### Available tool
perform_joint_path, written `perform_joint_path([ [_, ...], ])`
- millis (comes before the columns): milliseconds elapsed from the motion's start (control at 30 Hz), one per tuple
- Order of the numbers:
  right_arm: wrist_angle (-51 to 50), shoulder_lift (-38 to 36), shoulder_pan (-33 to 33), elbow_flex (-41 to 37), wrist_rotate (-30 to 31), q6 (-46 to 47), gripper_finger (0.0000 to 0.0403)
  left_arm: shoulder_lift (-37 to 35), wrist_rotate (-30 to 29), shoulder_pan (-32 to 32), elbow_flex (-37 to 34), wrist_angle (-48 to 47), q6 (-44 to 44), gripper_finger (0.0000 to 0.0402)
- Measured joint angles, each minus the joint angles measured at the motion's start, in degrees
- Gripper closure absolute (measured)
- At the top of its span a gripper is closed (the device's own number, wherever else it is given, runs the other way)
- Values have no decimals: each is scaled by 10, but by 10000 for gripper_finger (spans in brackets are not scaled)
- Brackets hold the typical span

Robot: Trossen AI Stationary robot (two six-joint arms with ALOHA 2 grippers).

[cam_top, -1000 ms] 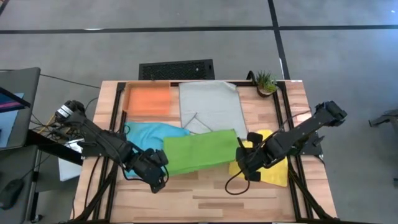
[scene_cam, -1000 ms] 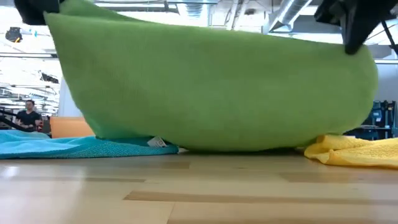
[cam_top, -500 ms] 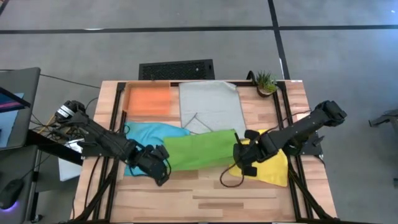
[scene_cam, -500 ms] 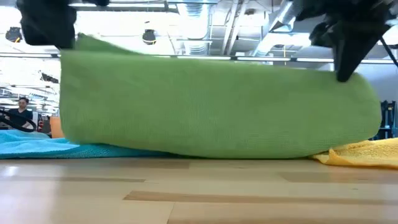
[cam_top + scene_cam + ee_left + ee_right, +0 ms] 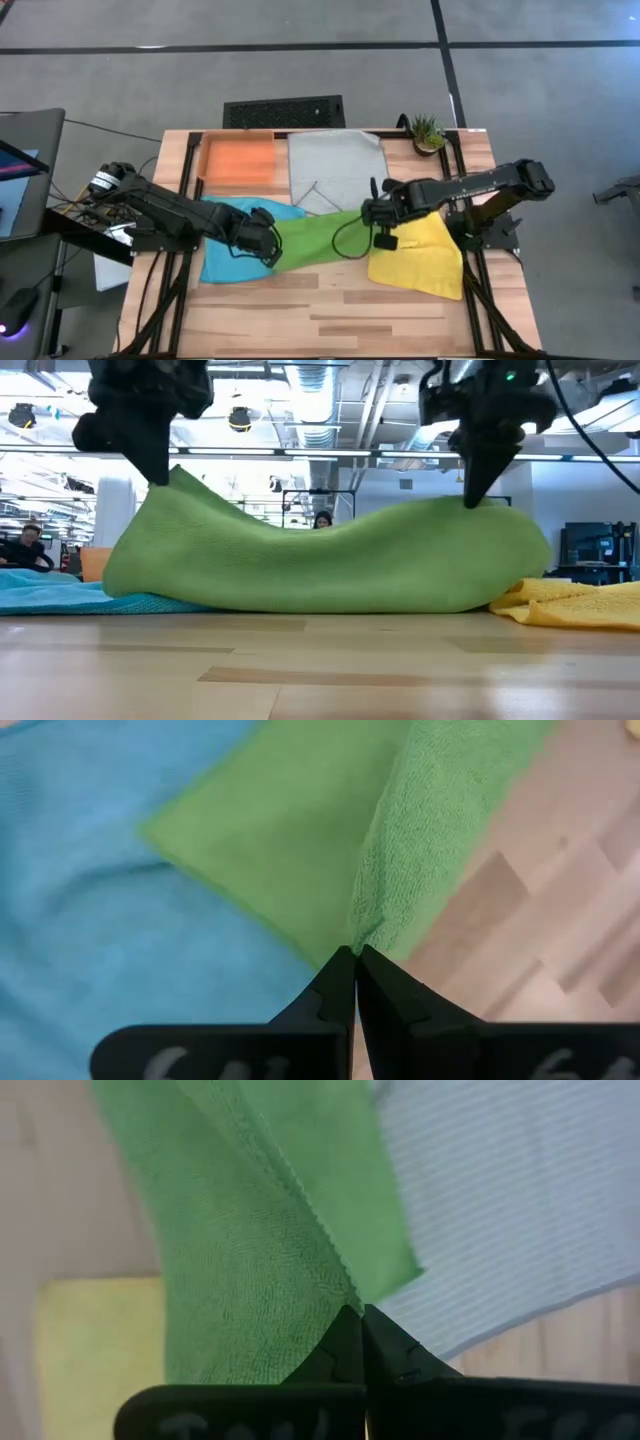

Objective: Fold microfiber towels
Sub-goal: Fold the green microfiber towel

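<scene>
Two grippers, left [image 5: 268, 243] and right [image 5: 378, 215], pinching the green towel's [image 5: 318, 242] corners, are carrying them across, making its first fold.

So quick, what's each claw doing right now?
Left gripper: closed, pinching the green towel.
Right gripper: closed, pinching the same towel's other end.
</scene>
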Motion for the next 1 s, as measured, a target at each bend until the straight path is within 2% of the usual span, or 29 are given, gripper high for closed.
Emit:
perform_joint_path([
  [200, 4, 0, -47, 0, -2, -43, 399, 0, 3, 27, 0, -64, -12, 401],
  [433, 12, 0, -74, 0, -9, -68, 395, 0, 4, 52, 0, -56, 29, 401],
  [533, 12, 0, -85, 0, -32, -68, 387, 0, 4, 61, 0, -59, 30, 401],
  [733, 13, 0, -96, 0, -33, -68, 368, 0, -13, 71, 0, -58, 42, 399],
  [867, 14, 0, -102, 0, -32, -69, 352, 0, -21, 71, 0, -58, 42, 374],
  [1000, 14, 0, -104, 0, -32, -73, 326, 0, -33, 71, 0, -59, 42, 330],
])
